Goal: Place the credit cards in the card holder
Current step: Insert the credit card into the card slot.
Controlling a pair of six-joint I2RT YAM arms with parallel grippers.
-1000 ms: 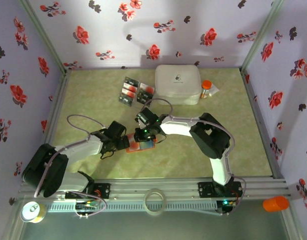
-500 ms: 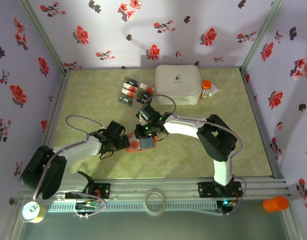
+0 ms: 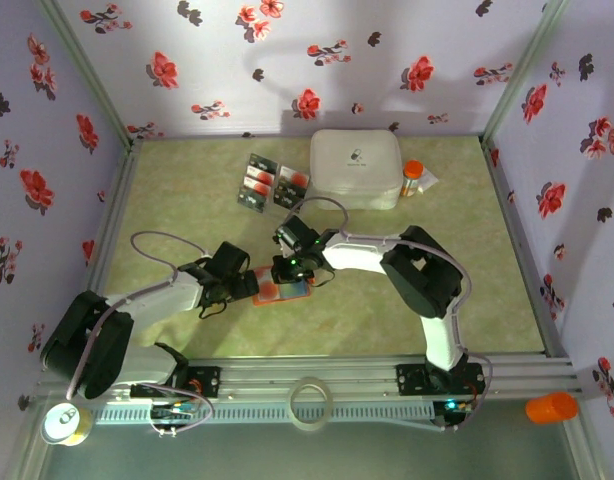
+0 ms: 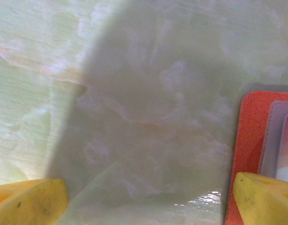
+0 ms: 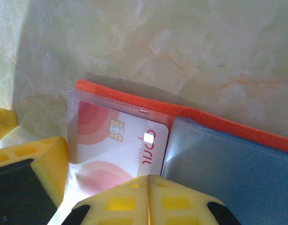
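The orange card holder lies open on the green table, between both grippers. A white credit card with red blotches sits in its clear left pocket, and the right pocket looks bluish. My right gripper is shut, its joined tips resting on the card's near edge. My left gripper is open over bare table at the holder's left side, with its right fingertip on the holder's orange edge. More credit cards, black and white, lie in a group at the back.
A big white rounded box stands at the back with an orange-capped pill bottle beside it. Floral walls close in three sides. A tape ring lies on the front rail between the arm bases.
The right arm's elbow swung out to the right and came back. Its gripper stayed at the holder, and the holder barely shifted. The left arm kept its place.
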